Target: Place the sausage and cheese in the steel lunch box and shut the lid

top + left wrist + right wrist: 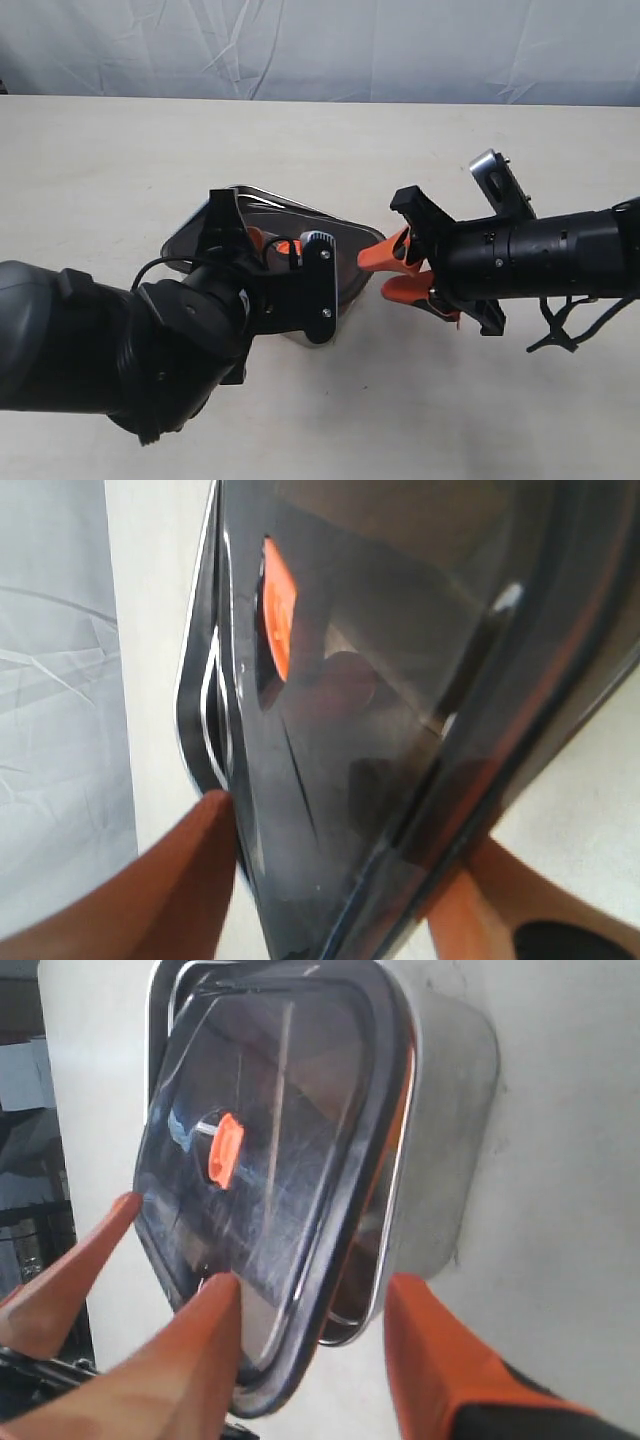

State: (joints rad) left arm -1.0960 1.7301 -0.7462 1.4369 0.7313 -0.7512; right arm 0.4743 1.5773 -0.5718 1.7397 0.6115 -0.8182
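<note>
The steel lunch box [178, 243] [450, 1110] stands mid-table. The dark translucent lid [345, 250] [400, 630] [260, 1110] lies on it at a slant, one end lifted off the rim, its orange tab [277, 610] [225, 1148] on top. My left gripper [275, 248] [345, 830] is open astride the edge at the lid's left end. My right gripper [380, 272] [312, 1285] is open astride the raised lid end and the box rim. Under the lid I see only a dim rounded shape; I cannot make out the sausage or the cheese.
The beige table [420, 400] runs back to a pale wrinkled cloth backdrop [320, 50]. The bulky left arm [90, 340] covers the near left of the box. The right arm [560, 255] lies across the right side, with loose black cables [560, 325] below it.
</note>
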